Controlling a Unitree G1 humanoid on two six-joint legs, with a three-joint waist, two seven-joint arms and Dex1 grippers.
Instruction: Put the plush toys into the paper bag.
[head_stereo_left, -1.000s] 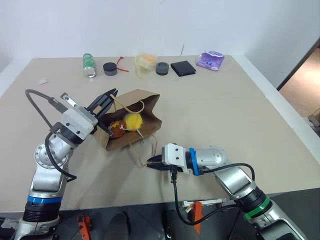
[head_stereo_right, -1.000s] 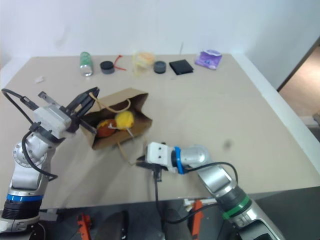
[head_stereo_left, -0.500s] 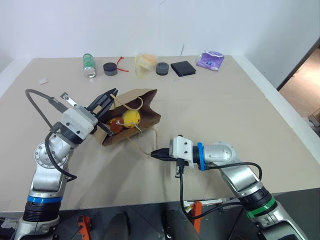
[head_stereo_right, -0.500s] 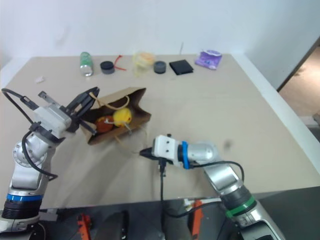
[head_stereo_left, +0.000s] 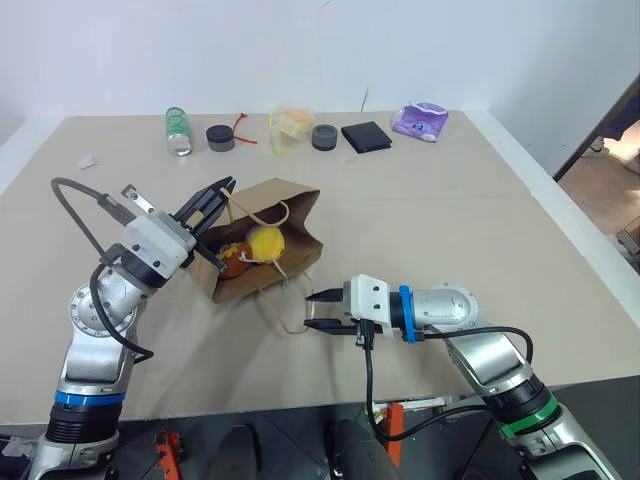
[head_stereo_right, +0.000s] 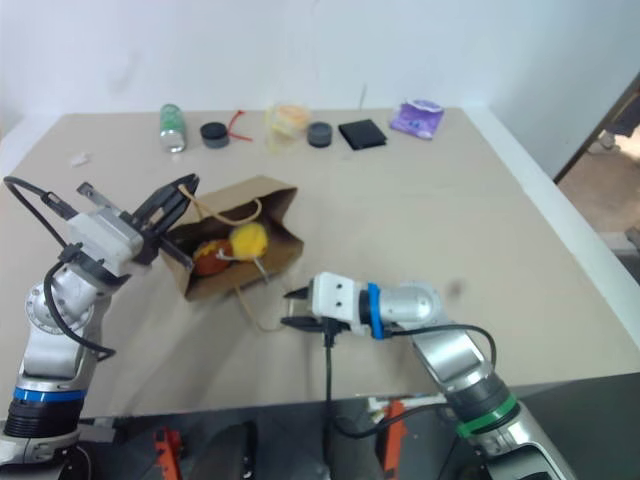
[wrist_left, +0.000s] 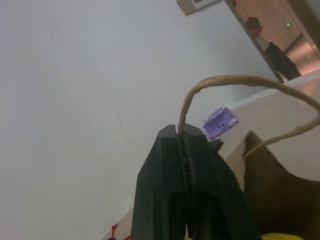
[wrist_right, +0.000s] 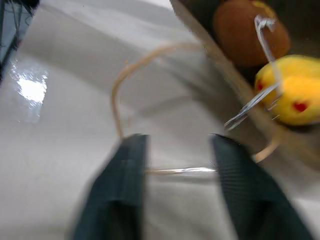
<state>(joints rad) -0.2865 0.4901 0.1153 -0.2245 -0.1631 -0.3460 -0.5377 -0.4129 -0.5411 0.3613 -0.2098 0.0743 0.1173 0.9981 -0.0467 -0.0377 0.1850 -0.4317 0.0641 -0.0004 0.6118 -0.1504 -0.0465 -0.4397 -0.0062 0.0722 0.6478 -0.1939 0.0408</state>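
Purple pouch (head_stereo_left: 420, 120), blk wallet (head_stereo_left: 366, 136), 2 blk discs (head_stereo_left: 220, 137), bottle (head_stereo_left: 177, 130)

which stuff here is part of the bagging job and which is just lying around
Part of the job:
- paper bag
- brown plush toy, inside the bag
- yellow plush toy, inside the bag

Just lying about:
- green bottle
- two dark round things
- yellowish packet
- black wallet
- purple pouch

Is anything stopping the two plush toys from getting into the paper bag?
Nothing visible does. The yellow toy and the brown toy already lie inside the mouth of the paper bag, which the left gripper holds by its upper handle.
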